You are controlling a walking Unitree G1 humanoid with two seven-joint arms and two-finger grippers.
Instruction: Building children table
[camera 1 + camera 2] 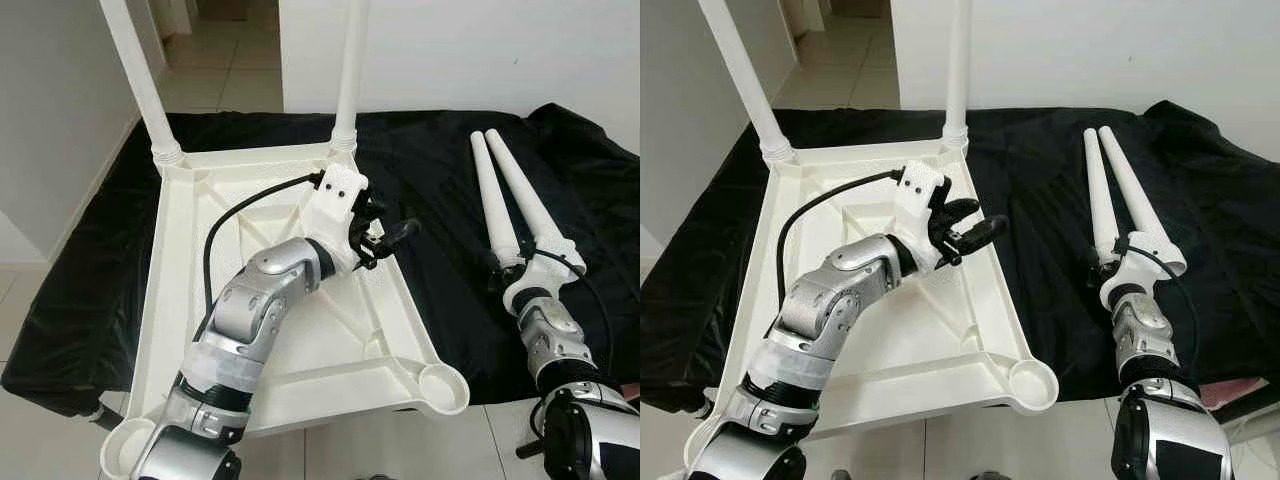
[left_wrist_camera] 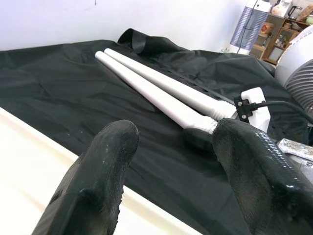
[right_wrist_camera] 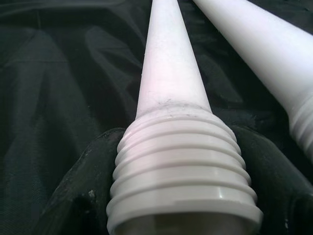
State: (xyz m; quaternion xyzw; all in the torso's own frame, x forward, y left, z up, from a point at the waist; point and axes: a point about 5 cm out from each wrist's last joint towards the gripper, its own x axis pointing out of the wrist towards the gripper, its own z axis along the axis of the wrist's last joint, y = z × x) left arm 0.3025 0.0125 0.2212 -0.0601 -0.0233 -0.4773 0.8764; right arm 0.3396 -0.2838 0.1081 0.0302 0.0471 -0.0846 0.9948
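The right gripper [image 3: 181,196] closes on the threaded end of one loose table leg [image 1: 492,190] lying on the black cloth [image 1: 440,170]. The left gripper [image 1: 385,235] hovers open over the upturned tabletop [image 1: 290,340]. Lift the leg straight, then line its thread squarely with the free corner socket [image 1: 440,385].

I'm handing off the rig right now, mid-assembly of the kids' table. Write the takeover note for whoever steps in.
Left gripper: open, holding nothing, above the right edge of the upturned tabletop.
Right gripper: shut on the threaded end of the left loose leg, which lies on the black cloth beside the second loose leg.
Done: two legs stand in the far corner sockets.
Left: both near sockets are empty; fit both loose legs.
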